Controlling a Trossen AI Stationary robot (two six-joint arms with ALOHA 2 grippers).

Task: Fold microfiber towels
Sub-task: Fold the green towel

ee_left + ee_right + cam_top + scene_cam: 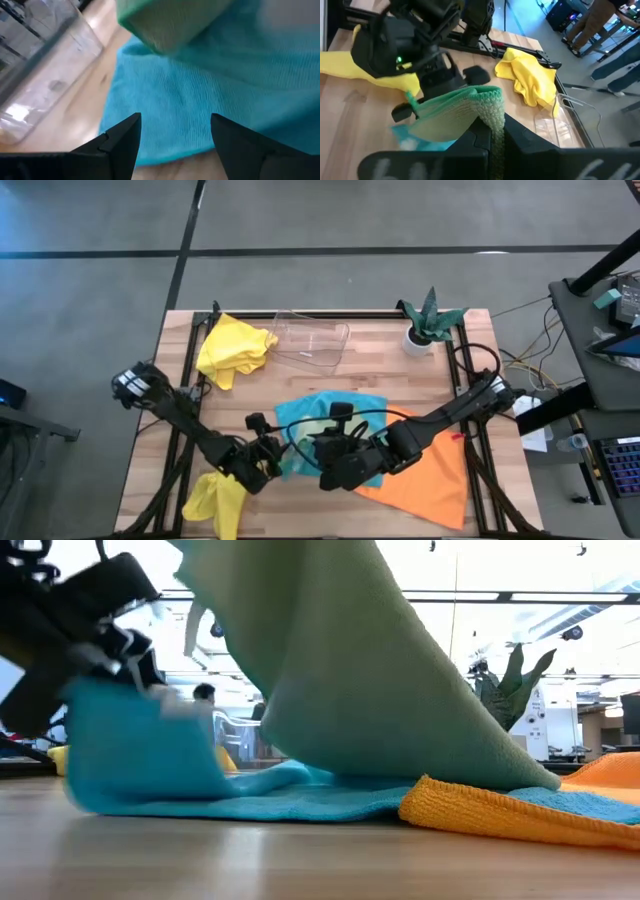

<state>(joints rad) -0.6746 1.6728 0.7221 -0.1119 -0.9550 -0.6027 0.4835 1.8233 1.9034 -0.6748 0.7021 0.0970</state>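
In the high view both arms cover most of the sage green microfiber cloth (322, 427) lying on the turquoise blue microfiber cloth (312, 408). The low view cuts the green cloth's top off at the picture's edge, and the left end effector (75, 635) there is blurred.

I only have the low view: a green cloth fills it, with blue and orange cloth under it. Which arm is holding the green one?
Observer: The right tool, shut on the green towel's folded edge.
Operator: Where is the left tool?
Observer: Its open fingers sit over the blue towel's edge, holding nothing.
Operator: Any other towels around?
Observer: One yellow towel lies crumpled beside the clear tray at the far side; another yellow one lies at the near left edge.
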